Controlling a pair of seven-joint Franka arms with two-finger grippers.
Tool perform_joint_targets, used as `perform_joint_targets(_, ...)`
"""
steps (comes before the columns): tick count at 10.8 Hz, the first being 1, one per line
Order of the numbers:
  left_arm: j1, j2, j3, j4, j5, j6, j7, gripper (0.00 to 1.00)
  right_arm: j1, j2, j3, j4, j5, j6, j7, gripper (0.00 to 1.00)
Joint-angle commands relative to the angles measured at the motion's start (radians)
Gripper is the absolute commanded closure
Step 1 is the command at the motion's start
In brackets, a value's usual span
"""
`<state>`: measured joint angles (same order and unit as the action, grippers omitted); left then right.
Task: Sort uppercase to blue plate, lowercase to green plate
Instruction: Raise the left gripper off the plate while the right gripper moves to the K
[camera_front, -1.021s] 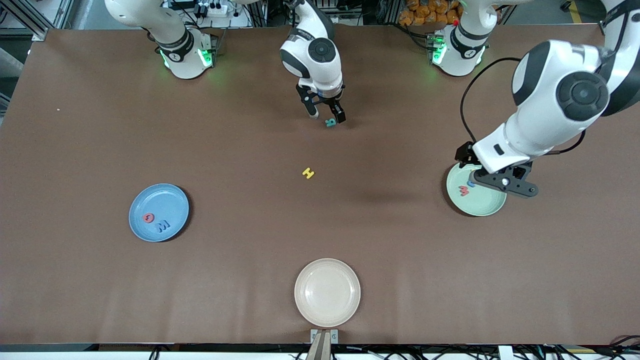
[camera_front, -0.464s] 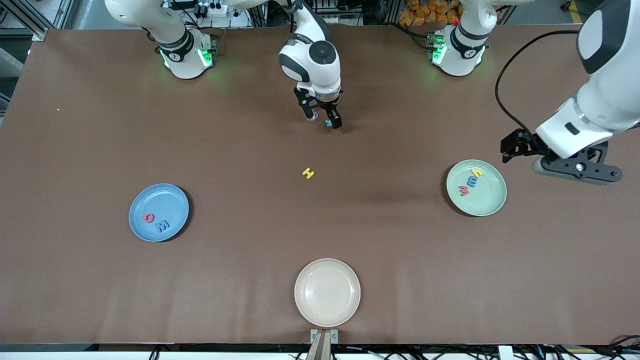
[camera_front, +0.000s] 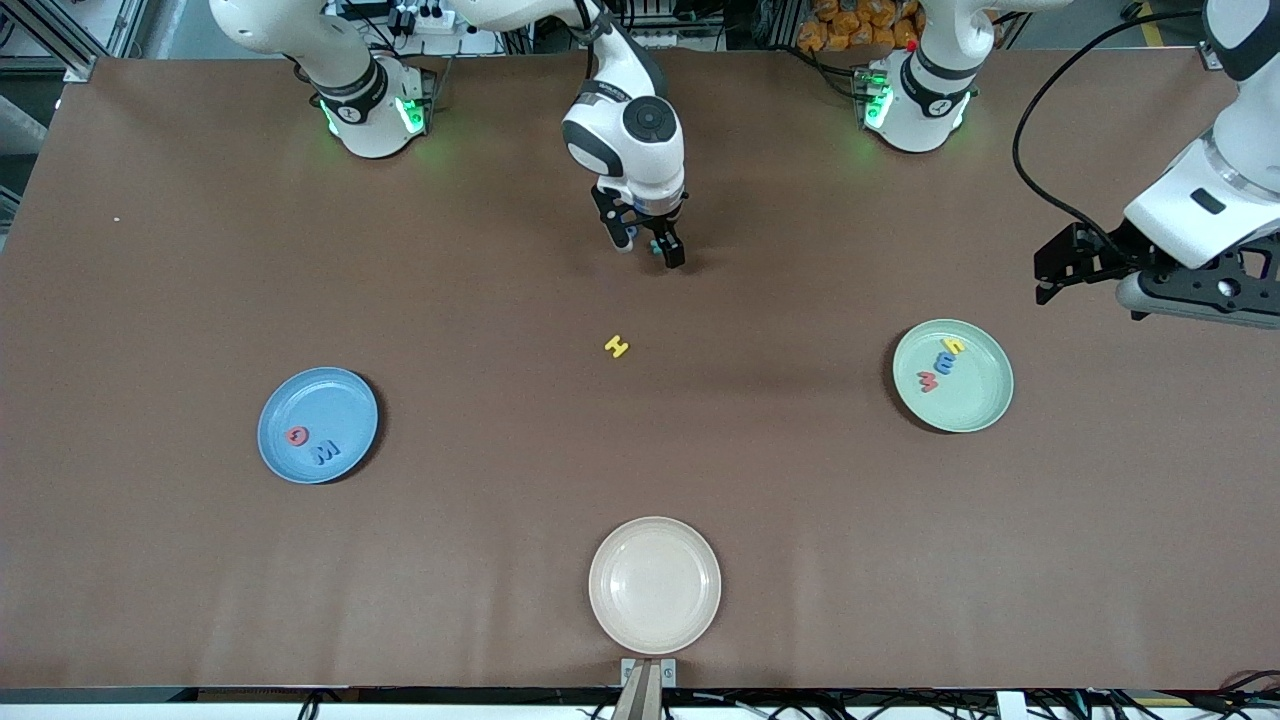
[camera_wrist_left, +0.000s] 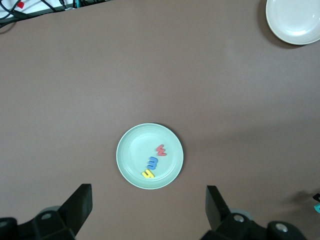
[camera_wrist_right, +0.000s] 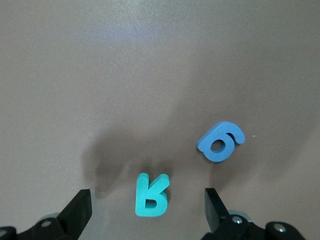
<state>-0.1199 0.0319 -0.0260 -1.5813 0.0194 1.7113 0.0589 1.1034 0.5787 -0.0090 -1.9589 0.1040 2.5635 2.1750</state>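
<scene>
My right gripper (camera_front: 648, 250) (camera_wrist_right: 147, 193) hangs open just above the table near the robots' bases, its fingers on either side of the teal R (camera_wrist_right: 150, 202), not touching it. The blue g (camera_wrist_right: 220, 142) lies next to the R. The yellow H (camera_front: 617, 346) lies mid-table. On the blue plate (camera_front: 335, 400) lie the pink-red Q (camera_front: 297, 436) and blue W (camera_front: 326, 452). The green plate (camera_front: 978, 398) (camera_wrist_left: 136, 150) holds the red w (camera_front: 928, 381), blue m (camera_front: 944, 362) and yellow h (camera_front: 955, 346). My left gripper (camera_front: 1195, 298) (camera_wrist_left: 148, 196) is open and empty, high over the table beside the green plate.
A cream plate (camera_front: 654, 585) with nothing on it sits at the table edge nearest the front camera, and it also shows in the left wrist view (camera_wrist_left: 295, 20). Bare brown tabletop lies between the plates.
My left arm has lifted off the green plate and swung toward its own end of the table, uncovering the three letters. My right gripper has come down around the teal R.
</scene>
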Motion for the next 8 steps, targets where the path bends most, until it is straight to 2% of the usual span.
perform_joint_targets(1,-0.012,-0.02,0.015,0.0,-0.024,-0.015,0.007,0.0,0.015,0.012,-0.005,0.014,-0.027,0.012,0.048,0.0)
perform_joint_targets(4,0.0,-0.02,0.017,0.006,-0.073,-0.015,0.004,0.0,0.018,0.012,-0.005,0.014,-0.027,0.012,0.048,0.0)
perform_joint_targets(7,0.002,-0.021,0.018,0.006,-0.072,-0.015,0.004,0.0,0.018,0.012,-0.005,0.014,-0.035,0.012,0.048,0.02)
perform_joint_targets(8,0.002,-0.021,0.018,0.006,-0.072,-0.015,0.004,0.0,0.018,0.012,-0.005,0.014,-0.044,0.012,0.048,0.3)
